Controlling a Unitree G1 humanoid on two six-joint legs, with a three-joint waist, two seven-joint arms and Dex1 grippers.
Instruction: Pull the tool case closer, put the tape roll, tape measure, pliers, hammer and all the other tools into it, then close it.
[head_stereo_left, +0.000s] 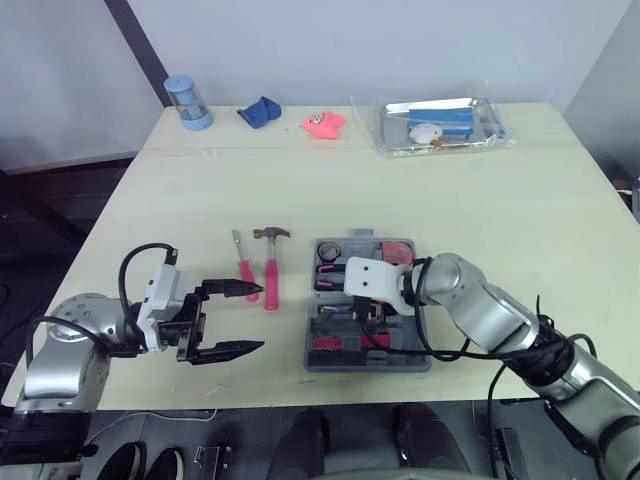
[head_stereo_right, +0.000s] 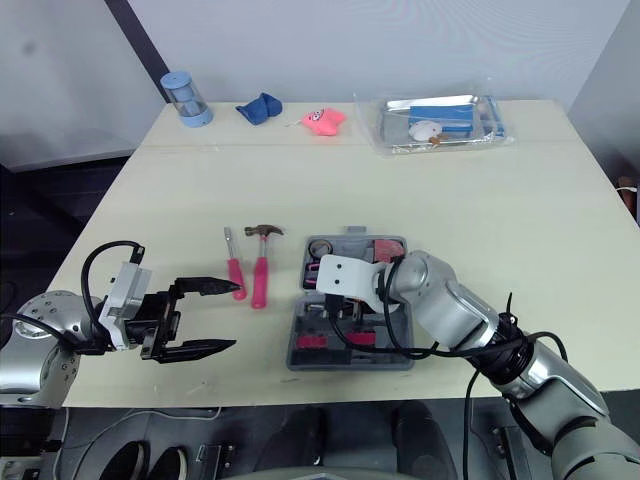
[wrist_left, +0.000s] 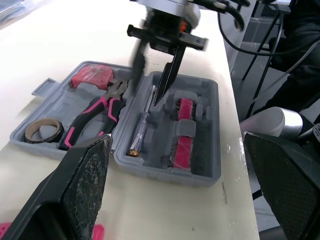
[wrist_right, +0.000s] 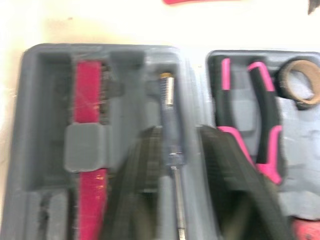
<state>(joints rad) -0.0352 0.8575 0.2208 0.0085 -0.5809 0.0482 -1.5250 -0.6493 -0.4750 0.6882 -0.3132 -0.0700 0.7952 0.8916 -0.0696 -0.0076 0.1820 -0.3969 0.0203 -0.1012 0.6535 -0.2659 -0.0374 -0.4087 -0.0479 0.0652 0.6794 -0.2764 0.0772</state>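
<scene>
Nearby: hammer (head_stereo_left: 271, 275), pink screwdriver (head_stereo_left: 245, 272) beside tool case (head_stereo_left: 400, 360) | right claw (wrist_left: 145, 95) astride tester (wrist_left: 142, 122)

Your left gripper (head_stereo_right: 232, 316) hovers low near the front edge of the table (head_stereo_right: 500, 220), fingers spread wide. Its upper tip is close to the small screwdriver (head_stereo_right: 233, 265), which lies side by side with the pink-handled hammer (head_stereo_right: 261, 268). Right of them sits the grey tool case (head_stereo_right: 345, 362), lying open — tape roll (head_stereo_right: 321, 247) and red tape measure (head_stereo_right: 391, 248) in its far half. Your right gripper (head_stereo_right: 338, 312) points down into the near half.
</scene>
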